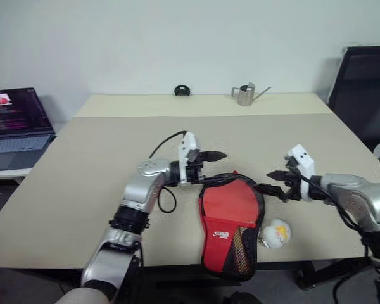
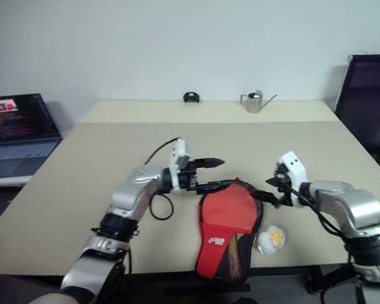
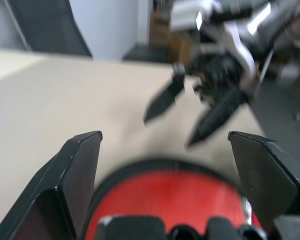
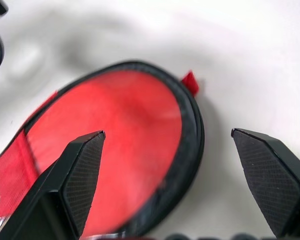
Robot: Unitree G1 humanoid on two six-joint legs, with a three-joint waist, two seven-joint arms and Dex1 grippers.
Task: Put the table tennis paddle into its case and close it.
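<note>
1. The case (image 1: 230,221) lies red side up at the table's (image 1: 82,190) near edge, about midway along it; its narrow handle end, with white logo and mesh pocket, hangs over that edge.
2. Its round end points toward the table's middle, ringed by black piping, with a small red tab (image 4: 191,82) at the rim.
3. The paddle cannot be told apart from the case.
4. The left gripper (image 1: 210,158) hovers just beyond the case's round end on the left, pointing right, fingers apart and empty.
5. The right gripper (image 1: 275,183) hangs just beside the case's right rim, pointing left, fingers spread wide with nothing between them.
6. A white-yellow ball charm (image 1: 275,233) sits on the table against the case's right side, near the near edge.
7. At the far edge stand a small metal watering can (image 1: 246,94) and a black object (image 1: 182,91).
8. A laptop (image 1: 16,126) sits on a separate surface off the left edge; a black chair (image 1: 364,95) stands past the right far corner.
</note>
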